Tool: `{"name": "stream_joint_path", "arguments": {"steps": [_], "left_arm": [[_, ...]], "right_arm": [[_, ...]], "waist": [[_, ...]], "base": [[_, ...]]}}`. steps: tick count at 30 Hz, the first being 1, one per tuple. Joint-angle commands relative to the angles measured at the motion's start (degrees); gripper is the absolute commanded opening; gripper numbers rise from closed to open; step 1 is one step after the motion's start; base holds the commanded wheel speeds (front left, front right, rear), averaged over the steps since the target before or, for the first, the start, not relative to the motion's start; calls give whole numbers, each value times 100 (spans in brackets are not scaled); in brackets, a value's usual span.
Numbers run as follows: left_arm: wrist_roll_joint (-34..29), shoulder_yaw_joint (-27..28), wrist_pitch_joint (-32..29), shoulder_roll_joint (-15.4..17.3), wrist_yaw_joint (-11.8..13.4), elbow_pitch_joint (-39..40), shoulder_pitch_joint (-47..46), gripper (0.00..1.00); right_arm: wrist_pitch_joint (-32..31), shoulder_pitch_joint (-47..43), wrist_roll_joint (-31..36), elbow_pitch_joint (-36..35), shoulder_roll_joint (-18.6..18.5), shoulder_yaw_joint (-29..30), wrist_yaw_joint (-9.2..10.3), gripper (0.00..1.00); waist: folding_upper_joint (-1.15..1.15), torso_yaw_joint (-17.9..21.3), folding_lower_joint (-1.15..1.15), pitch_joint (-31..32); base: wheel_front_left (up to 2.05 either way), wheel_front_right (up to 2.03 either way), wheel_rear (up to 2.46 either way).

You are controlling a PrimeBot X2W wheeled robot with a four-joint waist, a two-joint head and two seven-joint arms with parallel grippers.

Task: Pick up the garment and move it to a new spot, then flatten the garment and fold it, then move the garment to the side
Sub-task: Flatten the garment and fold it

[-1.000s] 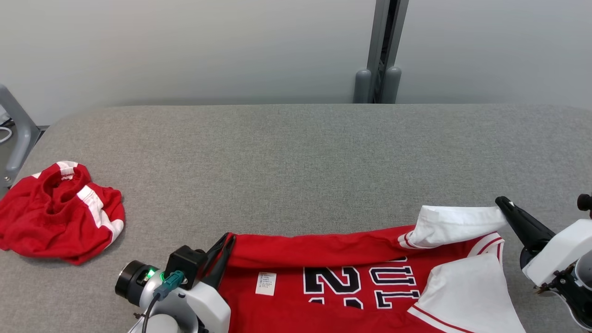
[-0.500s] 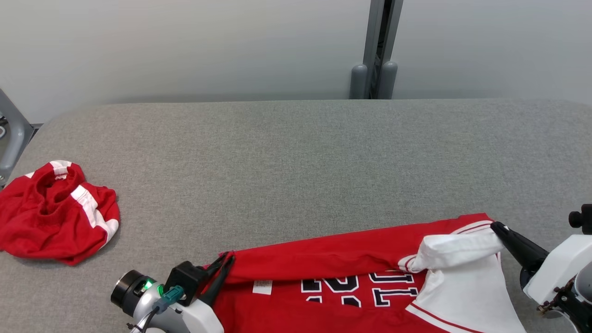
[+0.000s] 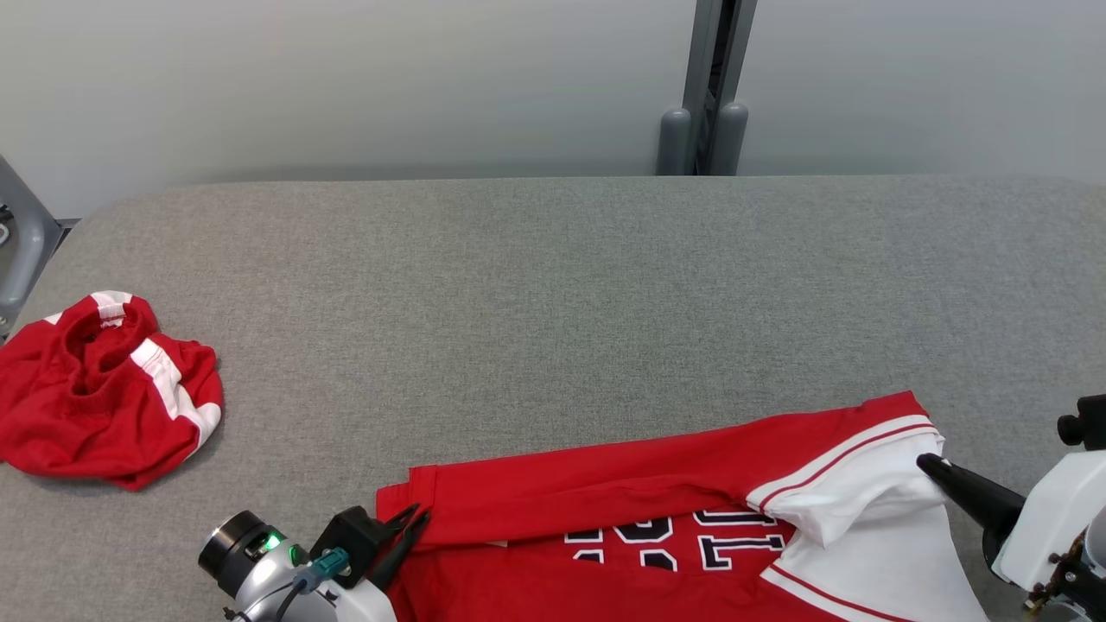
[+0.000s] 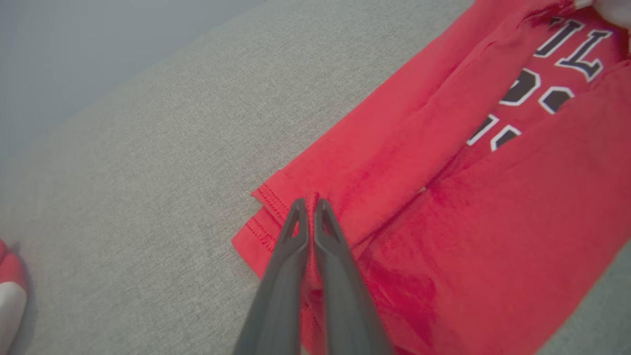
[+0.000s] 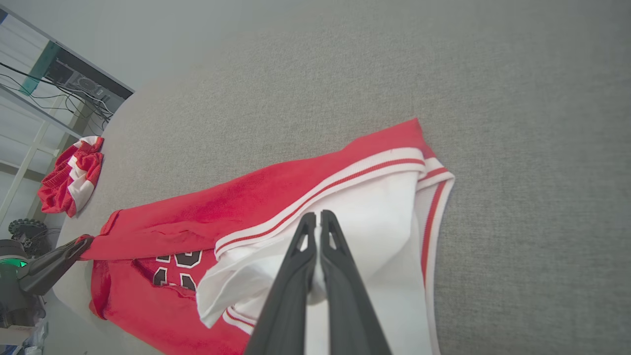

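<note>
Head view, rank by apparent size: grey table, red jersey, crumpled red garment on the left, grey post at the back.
1. grey table
2. red jersey, partly cut off at the bottom edge
3. crumpled red garment
4. grey post, farther away, so real size unsure

Grey fabric table. Crumpled red-and-white cloth lies at its 9 o'clock edge. Grey post stands at 12 o'clock behind the table, against a pale wall.
</note>
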State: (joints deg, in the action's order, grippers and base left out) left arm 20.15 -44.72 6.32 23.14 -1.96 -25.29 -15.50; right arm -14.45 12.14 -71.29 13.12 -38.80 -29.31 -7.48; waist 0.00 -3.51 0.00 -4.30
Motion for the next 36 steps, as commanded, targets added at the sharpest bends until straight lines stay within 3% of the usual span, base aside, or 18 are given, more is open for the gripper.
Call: {"name": "stream_joint_path", "arguments": {"steps": [1,18,36], "left_arm": [[-45,-9,4,66,6,-27,-62,0],[-162,-133,183,103,117,72,-214,0],[-51,-204,51,197,166,220,-151,0]], "right_arm": [[-97,-106,12,-39,4,53,-3,0],[-1571,-635,231,-241,211,848,-3,0],[-2985,-1226,950,-653,930,2068,-3,0]], "waist": [[0,-3,0,-5],[0,-35,0,-18],[0,-45,0,0]], "base": [[0,0,0],[0,0,0],[0,0,0]]}}
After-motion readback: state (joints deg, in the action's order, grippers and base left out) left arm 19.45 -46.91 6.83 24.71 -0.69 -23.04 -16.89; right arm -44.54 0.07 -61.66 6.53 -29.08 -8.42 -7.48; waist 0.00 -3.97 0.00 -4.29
